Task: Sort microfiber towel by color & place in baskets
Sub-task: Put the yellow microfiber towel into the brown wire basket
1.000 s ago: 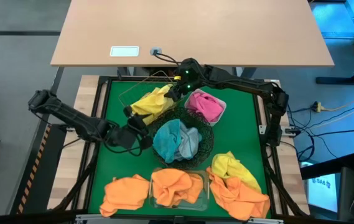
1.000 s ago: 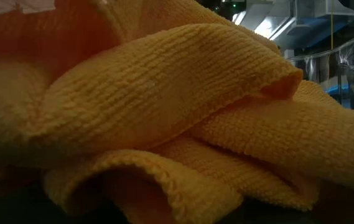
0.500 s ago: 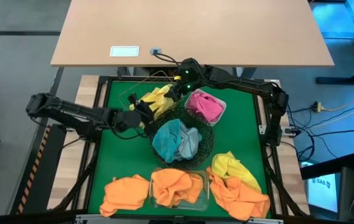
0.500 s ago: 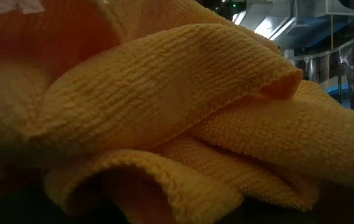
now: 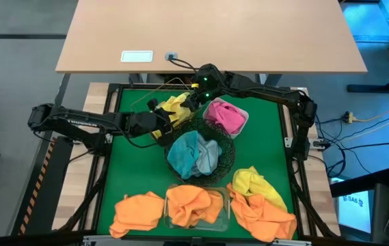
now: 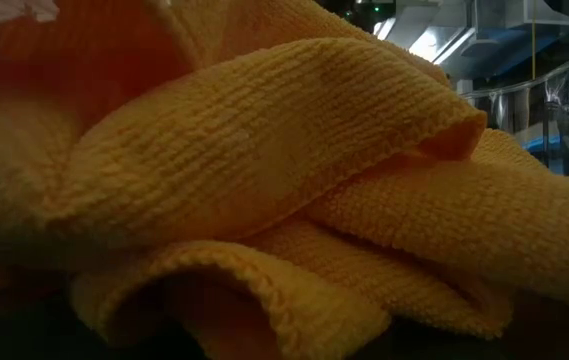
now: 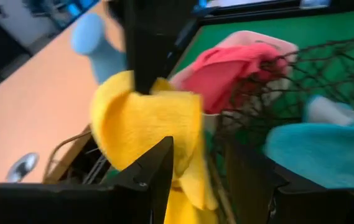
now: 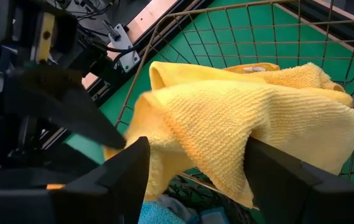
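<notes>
A yellow towel (image 5: 173,108) lies bunched over the thin copper wire basket (image 5: 139,102) at the far left of the green mat. My left gripper (image 5: 158,121) reaches in from the left and is part open at the towel's near part. My right gripper (image 5: 195,96) hangs just beyond the towel with its jaws wide, and the cloth (image 8: 251,118) bulges between them. Teal and grey towels (image 5: 194,154) fill the round black wire bowl (image 5: 227,156). A pink towel (image 5: 225,115) lies in the white tray (image 5: 245,117). My left gripper holds its two fingers apart at the yellow towel's lower fold (image 7: 189,180), slanting in from the table's left side. The cloth rises beyond the fingers as a loose bunch (image 7: 145,124) above the copper wires. My right gripper has one dark finger (image 7: 152,43) coming down onto the towel's upper fold (image 7: 140,93). The jaws stand wide around the cloth. Whether they pinch it I cannot tell.
A clear tub (image 5: 223,217) at the near edge holds an orange towel (image 5: 194,203). Loose orange towels (image 5: 136,213) (image 5: 262,215) lie on either side of it, and a loose yellow towel (image 5: 254,182) lies at the near right. Orange cloth (image 6: 264,180) fills the low view.
My left gripper has swung toward the table's far edge, up to the copper basket, rolling a little. It came up to the yellow towel's near part. My right gripper kept still.
</notes>
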Motion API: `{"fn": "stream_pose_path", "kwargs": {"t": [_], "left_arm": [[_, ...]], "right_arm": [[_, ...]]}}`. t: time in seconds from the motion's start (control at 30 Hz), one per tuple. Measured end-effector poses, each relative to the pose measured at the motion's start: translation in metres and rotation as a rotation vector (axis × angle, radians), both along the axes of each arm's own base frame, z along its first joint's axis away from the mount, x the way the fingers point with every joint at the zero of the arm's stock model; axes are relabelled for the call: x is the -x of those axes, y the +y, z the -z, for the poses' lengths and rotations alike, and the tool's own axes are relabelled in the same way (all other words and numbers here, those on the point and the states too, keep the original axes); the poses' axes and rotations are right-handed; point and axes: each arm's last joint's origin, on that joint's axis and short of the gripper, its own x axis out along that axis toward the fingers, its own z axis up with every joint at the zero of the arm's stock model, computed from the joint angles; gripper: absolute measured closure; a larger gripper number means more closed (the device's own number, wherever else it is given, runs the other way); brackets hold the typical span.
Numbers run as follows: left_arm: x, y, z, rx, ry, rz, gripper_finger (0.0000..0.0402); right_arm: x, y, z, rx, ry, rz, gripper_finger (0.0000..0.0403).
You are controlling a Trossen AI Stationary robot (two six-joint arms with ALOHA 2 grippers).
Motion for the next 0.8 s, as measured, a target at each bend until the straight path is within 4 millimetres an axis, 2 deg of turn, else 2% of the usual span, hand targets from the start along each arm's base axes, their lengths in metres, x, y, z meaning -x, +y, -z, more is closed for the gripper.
{"fn": "stream_pose_path", "kwargs": {"t": [0.27,0.5,0.6,0.73,0.8], "left_arm": [[-0.001,0.000,-0.001,-0.008,0.001,0.035,0.0266],[0.000,0.012,0.001,-0.038,0.015,-0.060,0.0272],[-0.001,0.016,0.003,-0.041,0.022,-0.089,0.0303],[-0.002,0.019,0.008,-0.012,0.027,-0.112,0.0381],[-0.002,0.022,0.009,0.002,0.023,-0.132,0.0393]], "right_arm": [[0.000,0.000,0.000,0.000,0.000,0.000,0.0157],[0.000,0.000,0.000,0.000,0.000,0.000,0.0157],[0.000,0.000,0.000,0.000,0.001,0.000,0.0157],[0.000,0.000,0.000,-0.001,0.001,-0.001,0.0157],[0.000,0.000,0.000,-0.001,0.001,-0.001,0.0157]]}}
